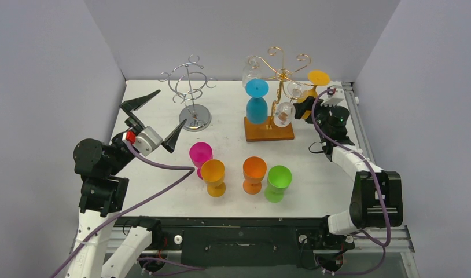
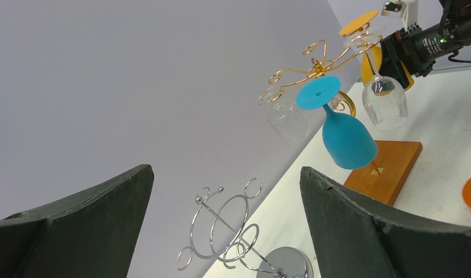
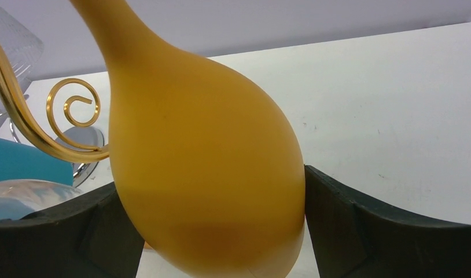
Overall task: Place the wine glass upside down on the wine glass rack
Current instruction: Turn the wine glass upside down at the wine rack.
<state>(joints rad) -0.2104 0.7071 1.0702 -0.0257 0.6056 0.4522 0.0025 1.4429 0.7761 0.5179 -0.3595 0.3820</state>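
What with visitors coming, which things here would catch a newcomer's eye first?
The gold rack at the back right, with a blue glass and clear ones hanging upside down. At its right end, the right gripper brackets a hanging yellow glass. Four bright glasses stand upright near the front.

The white table (image 1: pixel 233 152) carried two racks toward the rear: a silver rack (image 1: pixel 195 119) on a round base and a gold rack (image 1: pixel 269 130) on a wooden base. Four goblets stood upright nearer the front: pink goblet (image 1: pixel 200 155), yellow goblet (image 1: pixel 213 176), orange goblet (image 1: pixel 254 174), green goblet (image 1: pixel 278 182).
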